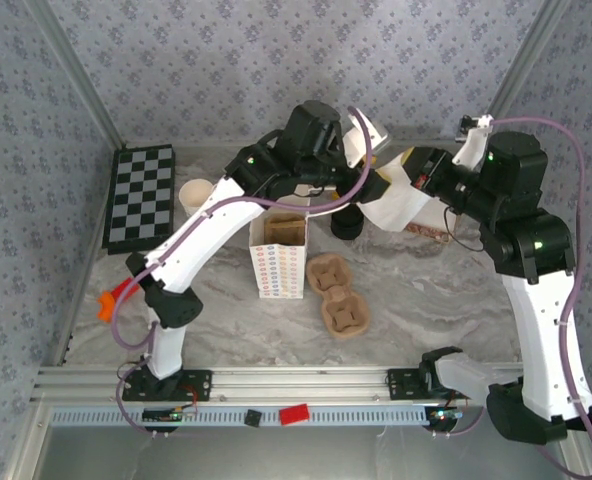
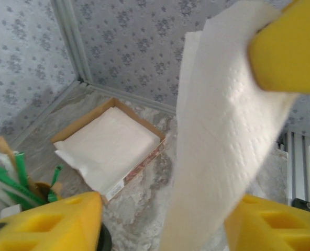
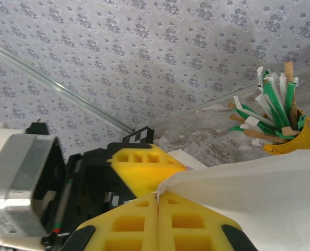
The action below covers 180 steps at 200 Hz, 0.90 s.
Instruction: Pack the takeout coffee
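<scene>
The takeout coffee (image 1: 348, 222) is a dark cup with a black lid, standing at the back centre, right of the white dotted paper bag (image 1: 278, 255). A white napkin (image 1: 400, 206) hangs above the table. My right gripper (image 3: 158, 196) is shut on its top edge. My left gripper (image 2: 163, 209) is open around the hanging napkin (image 2: 223, 136), its yellow fingers (image 2: 45, 222) apart on either side. The left finger stands clear of the sheet and the right one is close against it. A black rim (image 2: 106, 241) shows just under the left finger.
A cardboard box of napkins (image 2: 110, 146) lies at the back wall. A holder of green and wooden stirrers (image 3: 273, 120) stands nearby. A pulp cup carrier lies mid-table, a stack of cups (image 1: 194, 193) and a checkerboard (image 1: 141, 195) at the left.
</scene>
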{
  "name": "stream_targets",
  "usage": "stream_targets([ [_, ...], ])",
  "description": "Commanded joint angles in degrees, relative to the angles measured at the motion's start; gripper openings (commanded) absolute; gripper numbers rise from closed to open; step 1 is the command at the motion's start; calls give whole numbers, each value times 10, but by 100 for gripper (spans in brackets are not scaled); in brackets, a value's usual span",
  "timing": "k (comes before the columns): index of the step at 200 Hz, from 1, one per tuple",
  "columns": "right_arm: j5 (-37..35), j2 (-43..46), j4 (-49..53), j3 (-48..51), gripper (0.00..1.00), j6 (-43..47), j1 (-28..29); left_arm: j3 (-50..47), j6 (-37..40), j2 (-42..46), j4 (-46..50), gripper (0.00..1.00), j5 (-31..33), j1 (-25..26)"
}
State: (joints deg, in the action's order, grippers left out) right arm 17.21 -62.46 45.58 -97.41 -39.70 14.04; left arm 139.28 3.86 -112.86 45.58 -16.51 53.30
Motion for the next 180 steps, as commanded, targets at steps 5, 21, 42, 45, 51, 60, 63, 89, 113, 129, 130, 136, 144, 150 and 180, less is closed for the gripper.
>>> stream_targets([
  [5, 20, 6, 14, -21, 0, -5, 1, 52, -6, -16, 28, 46, -59, 8],
  [21, 22, 6, 14, -22, 0, -1, -2, 53, -10, -17, 28, 34, -74, 12],
  [42, 29, 7, 13, -22, 0, 0, -11, 52, -26, -10, 28, 16, -84, 13],
  [45, 31, 6, 12, -22, 0, 1, -13, 52, -30, -9, 27, 13, -85, 14],
  [51, 32, 6, 13, -23, 0, 2, -15, 52, -37, -8, 28, 8, -85, 14],
  [60, 35, 7, 11, -22, 0, 2, -19, 53, -46, -6, 29, 2, -84, 13],
  [63, 36, 7, 10, -22, 0, 2, -20, 53, -49, -6, 29, 1, -84, 13],
  [89, 57, 9, 10, -34, 20, 9, -38, 59, -80, 5, 36, 0, -77, 13],
  [113, 81, 19, 26, -56, 38, 31, -64, 89, -101, 12, 77, 0, -52, 11],
  [129, 105, 35, 33, -50, 51, 31, -89, 111, -123, 18, 109, 0, -52, 1],
  [130, 106, 36, 33, -49, 52, 31, -90, 112, -125, 19, 111, 0, -53, 0],
  [136, 114, 42, 35, -43, 55, 32, -101, 114, -133, 24, 118, 0, -62, -6],
  [144, 128, 51, 31, -28, 59, 31, -113, 111, -141, 33, 126, 0, -70, -13],
  [150, 142, 57, 26, -15, 62, 30, -120, 106, -144, 42, 132, 0, -68, -16],
  [180, 248, 81, -52, 76, 75, -13, -120, 60, -151, 86, 133, 0, -65, -29],
])
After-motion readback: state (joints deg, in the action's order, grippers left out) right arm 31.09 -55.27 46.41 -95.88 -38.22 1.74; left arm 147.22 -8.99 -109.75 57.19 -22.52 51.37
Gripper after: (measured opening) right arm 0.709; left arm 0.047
